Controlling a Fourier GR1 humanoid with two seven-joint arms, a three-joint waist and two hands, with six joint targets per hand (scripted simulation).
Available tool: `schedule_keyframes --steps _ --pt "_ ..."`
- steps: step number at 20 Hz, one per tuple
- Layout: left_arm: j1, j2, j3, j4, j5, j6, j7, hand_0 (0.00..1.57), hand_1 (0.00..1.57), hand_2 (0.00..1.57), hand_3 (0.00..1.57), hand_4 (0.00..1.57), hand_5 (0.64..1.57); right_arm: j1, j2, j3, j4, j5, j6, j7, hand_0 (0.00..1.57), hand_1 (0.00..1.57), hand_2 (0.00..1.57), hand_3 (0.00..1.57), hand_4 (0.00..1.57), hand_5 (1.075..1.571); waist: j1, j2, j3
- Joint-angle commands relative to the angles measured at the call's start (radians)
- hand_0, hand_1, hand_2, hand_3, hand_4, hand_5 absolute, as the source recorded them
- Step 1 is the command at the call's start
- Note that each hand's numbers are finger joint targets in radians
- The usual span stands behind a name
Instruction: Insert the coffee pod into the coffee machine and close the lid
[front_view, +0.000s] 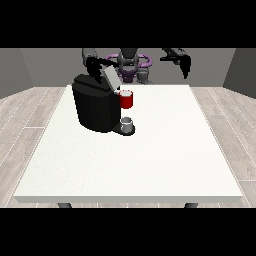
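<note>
Lid (110, 76) up on coffee machine (95, 104), hand at view's left (93, 67) behind it, fingers unreadable, pod not clearly visible; grey thing (127, 122) at base: risk lid shuts podless; hand at view's right (185, 64) hangs relaxed, empty.

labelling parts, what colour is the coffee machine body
Black, seen in the front view: the coffee machine.

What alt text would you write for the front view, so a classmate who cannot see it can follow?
A black coffee machine stands on a white table, its lid raised, with a red thing at the machine and a grey thing on its base. The robot stands behind; the hand at the view's right hangs raised above the table's far edge.
</note>
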Motion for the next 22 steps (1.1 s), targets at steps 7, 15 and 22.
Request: schedule_keyframes --steps 7,15,22 --pt "-0.032 0.016 -0.021 -0.034 0.002 0.034 0.023 0.00 0.00 0.00 0.00 0.00 1.571 -0.130 -0.045 -0.038 0.106 -0.005 0.051 0.003 0.00 0.00 0.00 0.00 0.00 1.571 0.017 0.056 0.0010" --pt "-0.003 0.024 -0.013 -0.007 0.014 0.040 -0.027 0.00 0.00 0.00 0.00 0.02 1.571 -0.095 0.048 0.017 0.121 0.067 -0.042 -0.093 0.00 0.00 0.00 0.00 0.00 1.571 0.020 0.061 0.0008" --pt "-0.022 0.054 -0.002 0.059 0.017 0.043 0.001 0.00 0.00 0.00 0.00 0.16 1.571 -0.211 0.049 0.053 0.097 0.086 -0.003 0.034 0.00 0.00 0.00 0.00 0.00 1.571 0.000 0.022 0.0007"
